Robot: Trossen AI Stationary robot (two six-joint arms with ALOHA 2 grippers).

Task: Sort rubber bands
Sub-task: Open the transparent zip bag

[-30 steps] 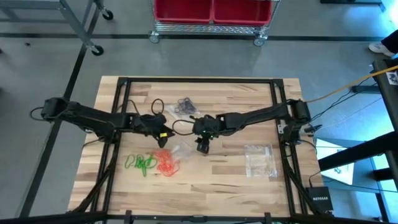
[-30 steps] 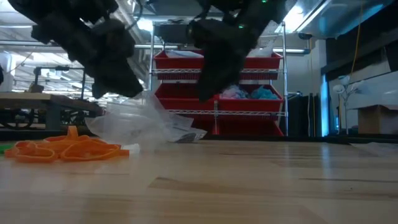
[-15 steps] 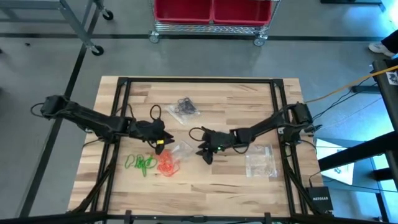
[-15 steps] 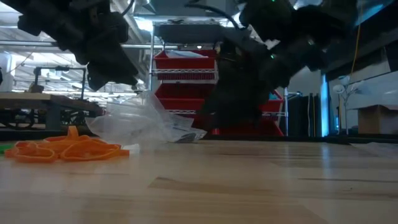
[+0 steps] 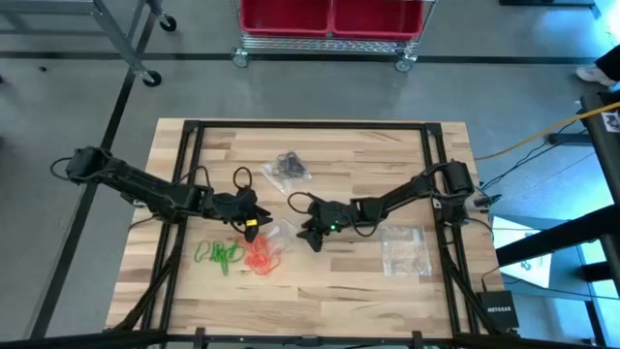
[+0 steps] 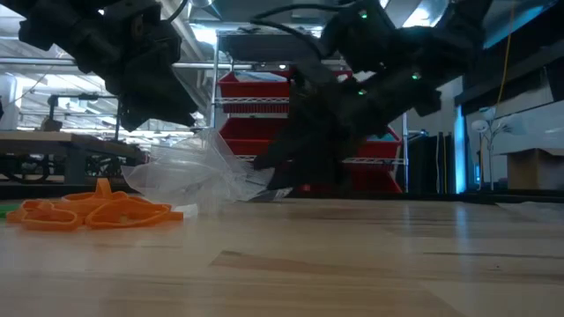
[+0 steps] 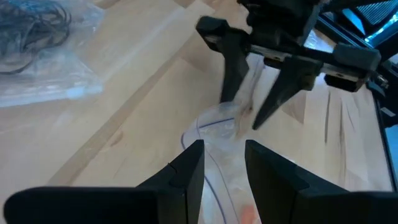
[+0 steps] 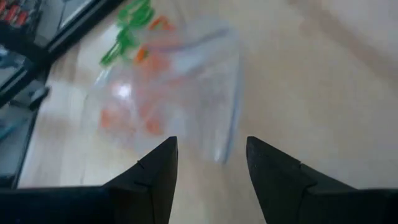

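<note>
Fingers of both grippers stand parted, with a visible gap between each pair and nothing held. Left gripper (image 5: 254, 219) sits just left of the table's centre, directly above a crumpled clear bag (image 5: 281, 233) — its own wrist view looks down between its fingers (image 7: 189, 171) onto that bag (image 7: 217, 127). Right gripper (image 5: 308, 233) faces it from the 3 o'clock side, with the bag lying between the two; the left wrist view shows this gripper (image 7: 249, 102) with its tips close over the bag's far edge, though contact cannot be confirmed. Seen from table height, the bag (image 6: 189, 172) bulges upward between the left gripper (image 6: 154, 101) and the right gripper (image 6: 295, 172).

Rubber bands lie in three groups. Orange-red bands (image 5: 260, 255) are piled at 6 o'clock of the left gripper, touching the bag's edge. Green bands (image 5: 219, 255) lie just beside them, toward 9 o'clock. Black bands (image 5: 288, 163) rest on a second clear bag (image 5: 278, 173) at 12 o'clock of the grippers, near the table's far edge. A third clear bag (image 5: 405, 250) lies flat at 3 o'clock of the right gripper, well apart from the bands. Through the crumpled bag (image 8: 180, 81) the right wrist view shows orange-red (image 8: 149, 121) bands, and beyond its edge green (image 8: 127, 25) ones.
</note>
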